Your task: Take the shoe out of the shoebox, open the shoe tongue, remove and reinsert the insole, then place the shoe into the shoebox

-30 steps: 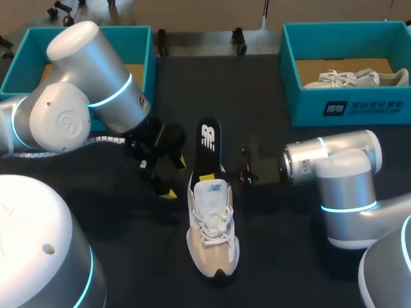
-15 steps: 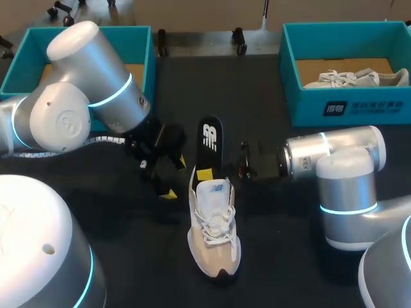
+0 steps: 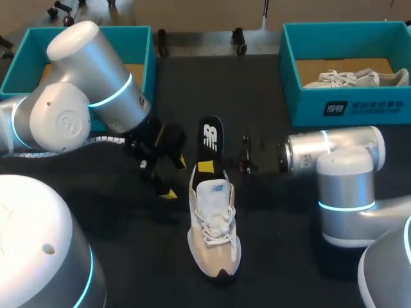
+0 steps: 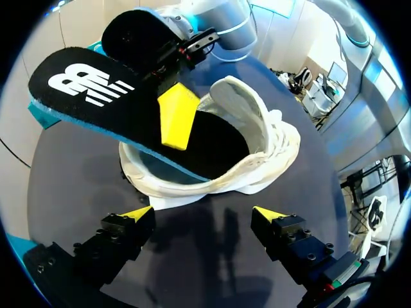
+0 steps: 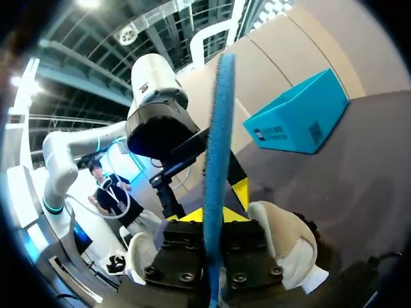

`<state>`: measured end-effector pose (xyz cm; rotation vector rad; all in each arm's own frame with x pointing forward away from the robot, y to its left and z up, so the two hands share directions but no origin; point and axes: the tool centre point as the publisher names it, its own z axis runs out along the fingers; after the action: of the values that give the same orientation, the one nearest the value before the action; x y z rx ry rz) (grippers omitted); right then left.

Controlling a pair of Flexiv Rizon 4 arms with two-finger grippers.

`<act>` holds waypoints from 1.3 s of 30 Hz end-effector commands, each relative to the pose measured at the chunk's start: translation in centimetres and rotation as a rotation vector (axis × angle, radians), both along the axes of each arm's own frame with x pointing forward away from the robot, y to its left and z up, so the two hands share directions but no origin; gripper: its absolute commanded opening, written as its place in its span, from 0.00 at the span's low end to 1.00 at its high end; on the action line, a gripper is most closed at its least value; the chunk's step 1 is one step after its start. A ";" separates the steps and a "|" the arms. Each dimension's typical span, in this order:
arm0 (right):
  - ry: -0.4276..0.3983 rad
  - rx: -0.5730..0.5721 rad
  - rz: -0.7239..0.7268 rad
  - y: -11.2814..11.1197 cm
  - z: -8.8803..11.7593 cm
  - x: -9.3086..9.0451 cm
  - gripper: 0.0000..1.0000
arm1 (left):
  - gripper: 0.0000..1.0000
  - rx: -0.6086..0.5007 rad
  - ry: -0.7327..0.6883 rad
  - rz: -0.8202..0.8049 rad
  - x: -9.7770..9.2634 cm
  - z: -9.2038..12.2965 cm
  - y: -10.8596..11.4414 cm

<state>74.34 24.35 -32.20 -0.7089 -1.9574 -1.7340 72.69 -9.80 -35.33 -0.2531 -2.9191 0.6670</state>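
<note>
A white and beige shoe (image 3: 212, 228) lies in the middle of the dark table, toe toward the front. A black insole (image 3: 209, 136) with a white logo and a blue underside sticks out of its heel opening, toward the back. My right gripper (image 3: 206, 168) is shut on the insole, one yellow tip lying on its top face. In the right wrist view the insole's blue edge (image 5: 221, 128) runs up between the right gripper's (image 5: 217, 213) fingers, the shoe (image 5: 289, 247) just beyond. My left gripper (image 3: 173, 178) stands open just left of the heel. The left wrist view shows my left gripper (image 4: 202, 215) with nothing in it, the shoe (image 4: 257, 147) and insole (image 4: 96, 90) ahead.
A teal shoebox (image 3: 138, 45) stands at the back left, partly behind my left arm. A second teal shoebox (image 3: 340, 106) at the back right holds another white shoe (image 3: 356, 78). Bare dark tabletop lies in front of and around the shoe.
My right arm has drawn back a little, and its gripper tip has shifted slightly along the insole toward the back. The left arm has kept still.
</note>
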 end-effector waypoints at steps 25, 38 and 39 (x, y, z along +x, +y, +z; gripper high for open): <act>0.132 -0.035 0.014 0.8 -2.2 -2.6 0.18 | 1.00 -0.002 -0.001 0.001 0.0 -0.1 0.0; 0.042 -0.042 -0.005 0.6 0.1 -1.4 0.33 | 1.00 -0.002 -0.001 0.001 0.0 -0.1 0.0; 0.035 -0.036 -0.012 0.6 0.1 -1.3 0.33 | 1.00 -0.002 -0.001 0.001 0.0 -0.1 0.0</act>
<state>73.16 24.98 -32.31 -0.7516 -1.9705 -1.6676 72.69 -9.80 -35.33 -0.2532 -2.9191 0.6670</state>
